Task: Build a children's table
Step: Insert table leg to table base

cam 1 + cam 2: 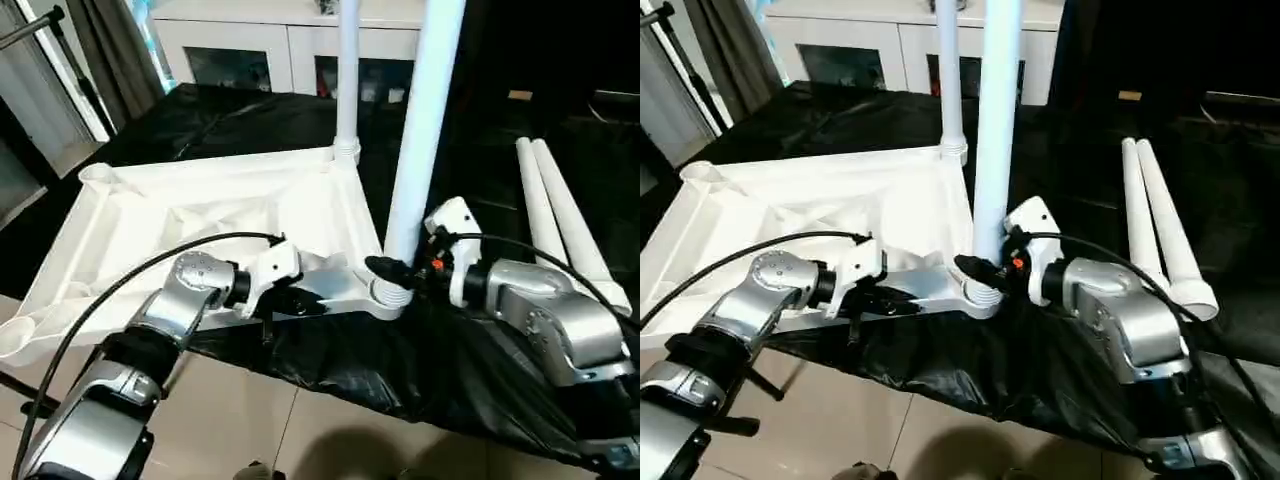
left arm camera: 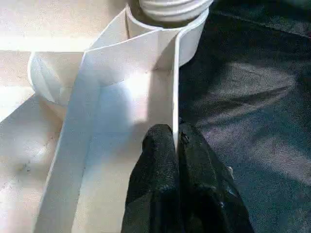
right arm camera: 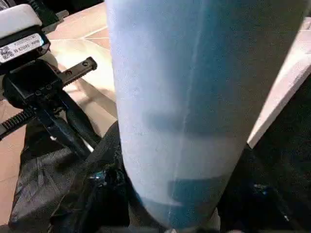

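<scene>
The tabletop (image 1: 220,215) lies underside up on the black-draped worktop (image 1: 480,370), its near corner at the front edge so both arms reach it. The left tool (image 2: 175,145) is pinched onto the near rim, I'd say to hold it steady while the right tool (image 1: 395,270), clamped around a leg (image 1: 420,130), seats it upright in the corner socket (image 1: 390,295). Another leg (image 1: 347,70) already stands in the far corner; two spare legs (image 1: 560,215) wait toward the right edge

QR label (image 3: 18,47): white sticker on left claw's housing, right wrist view; QR code beside small print, characters illegible.
</scene>
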